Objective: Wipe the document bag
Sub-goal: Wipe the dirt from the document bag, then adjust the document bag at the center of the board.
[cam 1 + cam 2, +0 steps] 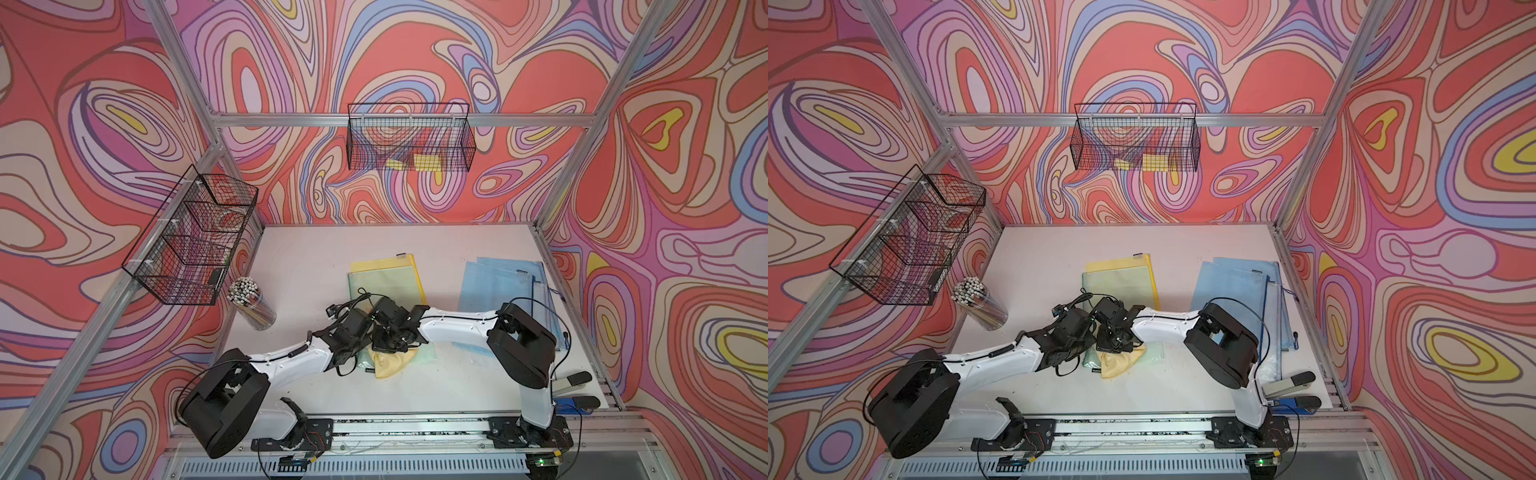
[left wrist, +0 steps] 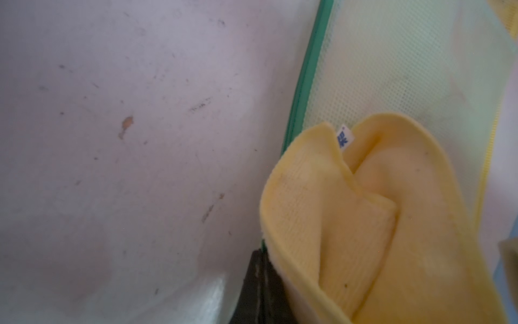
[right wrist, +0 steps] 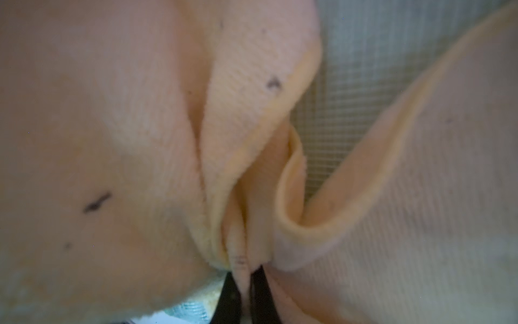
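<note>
Both arms were low over the green mesh document bag (image 1: pixel 382 286), which lay mid-counter.
I saw the right fingers (image 3: pixel 232 294) clamped tight on a fold of the yellow cloth (image 1: pixel 392 363), which lay on the bag's near end. The left fingers (image 2: pixel 259 283) were closed at the bag's green edge binding (image 2: pixel 305 84); I could not tell whether they pinched it. I had bare counter (image 1: pixel 299 266) on the side toward the jar of pencils (image 1: pixel 251 307), while the blue document bags (image 1: pixel 498 286) crowded the opposite side.
</note>
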Action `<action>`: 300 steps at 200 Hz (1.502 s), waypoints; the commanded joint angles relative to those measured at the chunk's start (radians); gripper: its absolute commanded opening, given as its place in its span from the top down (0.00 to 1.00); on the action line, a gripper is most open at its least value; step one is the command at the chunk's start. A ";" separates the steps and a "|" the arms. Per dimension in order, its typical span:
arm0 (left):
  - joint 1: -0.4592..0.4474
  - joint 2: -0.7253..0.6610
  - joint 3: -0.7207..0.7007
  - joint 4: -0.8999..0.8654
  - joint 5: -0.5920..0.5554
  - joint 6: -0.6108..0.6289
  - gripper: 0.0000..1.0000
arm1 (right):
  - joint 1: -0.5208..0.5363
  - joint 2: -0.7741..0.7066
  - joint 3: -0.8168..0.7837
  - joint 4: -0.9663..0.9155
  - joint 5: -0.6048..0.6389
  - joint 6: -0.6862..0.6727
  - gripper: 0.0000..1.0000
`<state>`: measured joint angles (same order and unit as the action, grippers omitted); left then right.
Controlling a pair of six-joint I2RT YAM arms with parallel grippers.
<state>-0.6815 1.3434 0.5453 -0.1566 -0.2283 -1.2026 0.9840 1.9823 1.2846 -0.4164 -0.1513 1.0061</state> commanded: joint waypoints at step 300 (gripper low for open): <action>-0.006 -0.111 -0.007 0.027 -0.070 -0.086 1.00 | -0.205 -0.312 -0.543 0.247 -0.011 0.048 1.00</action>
<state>-0.6876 1.2636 0.5350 -0.0895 -0.2470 -1.2839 0.9043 1.7588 0.8703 -0.0700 -0.1921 1.0653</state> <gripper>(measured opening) 0.047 0.053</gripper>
